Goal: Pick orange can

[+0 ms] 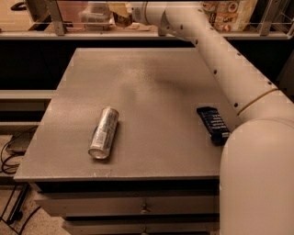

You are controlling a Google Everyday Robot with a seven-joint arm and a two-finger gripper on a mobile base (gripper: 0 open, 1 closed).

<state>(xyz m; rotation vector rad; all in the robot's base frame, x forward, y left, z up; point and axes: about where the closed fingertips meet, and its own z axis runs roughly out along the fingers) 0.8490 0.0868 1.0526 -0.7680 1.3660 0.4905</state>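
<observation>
Orange can [121, 17] hangs off the grey table [161, 78], clamped in the gripper [126, 13] above the far edge. A silver can [104, 133] lies on its side near the front; a dark blue packet [213, 125] lies near the right edge.

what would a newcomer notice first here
A big white arm reaches from lower right to the picture's top, its gripper past the far edge of the grey table with what looks like the orange can at it. A silver can lies on its side left of centre; a dark packet lies by the right edge.
</observation>
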